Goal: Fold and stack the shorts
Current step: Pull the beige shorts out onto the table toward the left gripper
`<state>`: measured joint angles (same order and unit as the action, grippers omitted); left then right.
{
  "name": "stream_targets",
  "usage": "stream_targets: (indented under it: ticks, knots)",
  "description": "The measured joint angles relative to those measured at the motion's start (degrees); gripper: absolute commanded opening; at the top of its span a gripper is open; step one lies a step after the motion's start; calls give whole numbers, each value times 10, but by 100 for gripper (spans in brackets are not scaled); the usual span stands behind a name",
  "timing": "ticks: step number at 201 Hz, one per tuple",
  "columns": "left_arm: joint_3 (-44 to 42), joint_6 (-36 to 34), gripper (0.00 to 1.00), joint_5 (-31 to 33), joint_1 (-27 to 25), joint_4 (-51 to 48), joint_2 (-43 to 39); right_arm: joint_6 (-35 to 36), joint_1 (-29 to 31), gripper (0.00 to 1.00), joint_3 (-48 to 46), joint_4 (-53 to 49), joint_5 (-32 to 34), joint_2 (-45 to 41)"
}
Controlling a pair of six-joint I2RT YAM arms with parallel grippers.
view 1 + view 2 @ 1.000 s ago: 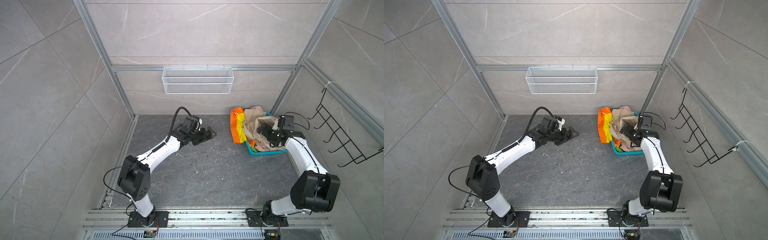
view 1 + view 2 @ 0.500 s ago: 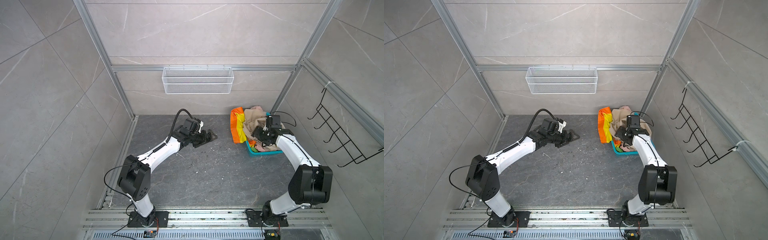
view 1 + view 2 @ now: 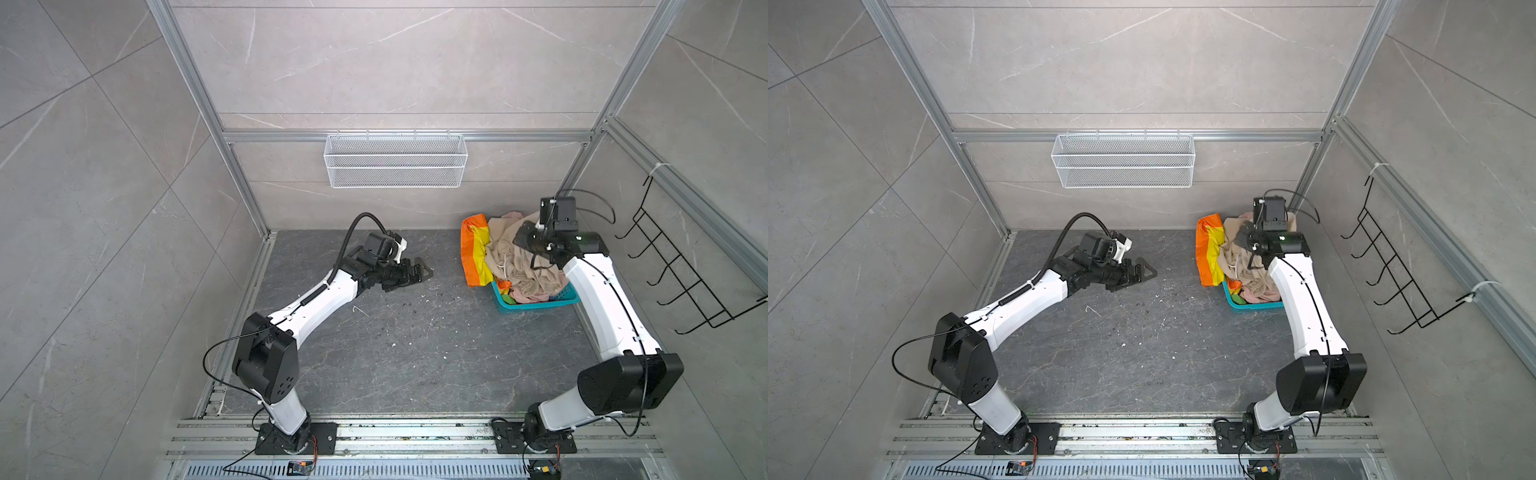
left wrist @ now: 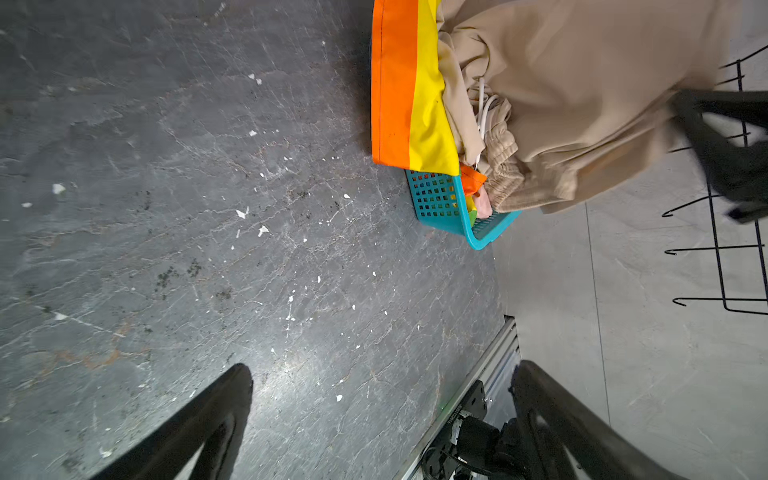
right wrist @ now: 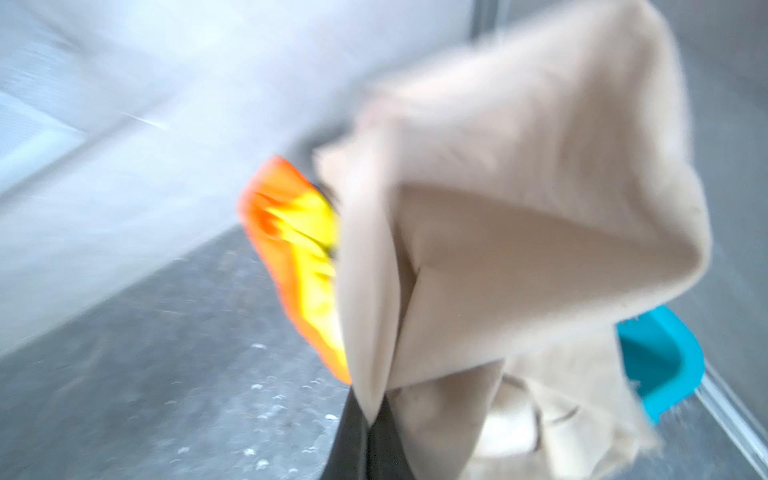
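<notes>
3 soft shorts [image 3: 519, 266], perforated teal basket [image 3: 536, 306]; R fingers [image 5: 353, 449] pinch beige [image 4: 582, 83].

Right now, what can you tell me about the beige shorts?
The beige shorts are plain, soft, matte fabric, crumpled atop the heap in the teal basket, over the rainbow-striped shorts. Their gathered elastic waistband sags at the basket's rim. The right gripper is shut on one fold, tenting it upward.
</notes>
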<state>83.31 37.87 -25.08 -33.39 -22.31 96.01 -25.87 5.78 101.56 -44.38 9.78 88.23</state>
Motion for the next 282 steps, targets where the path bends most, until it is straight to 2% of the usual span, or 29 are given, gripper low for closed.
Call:
stream_targets:
  ticks: [21,42,60,75,98,121,127,139,173,196,219,236,282]
  knots:
    - [11,0,100,0,46,-14,-29,2,93,0,135,-15,3,7]
    - [-1,13,100,4,116,-10,-87,4,209,0,256,-1,-14,34]
    - [-38,29,100,16,174,5,-153,11,290,0,297,30,-38,59]
    - [-71,41,100,26,200,12,-201,9,320,0,291,57,-59,83]
    - [-128,65,100,23,223,28,-241,-10,315,4,257,70,-69,142]
    - [-181,88,100,11,236,36,-237,-36,289,10,187,71,-76,213]
    - [-193,92,100,6,237,36,-234,-45,282,16,161,72,-78,223]
    - [-214,101,100,-3,237,35,-227,-64,259,33,81,78,-87,236]
    - [-249,110,100,-25,237,35,-220,-93,194,60,-101,94,-112,228]
    - [-252,115,100,-37,236,41,-208,-88,188,80,-173,104,-113,187]
    - [-252,130,100,-43,232,56,-182,-90,197,90,-216,118,-115,126]
    - [-252,156,100,-56,231,83,-151,-91,198,91,-231,141,-120,99]
    - [-247,244,100,-72,221,153,-63,-113,225,93,-244,199,-137,120]
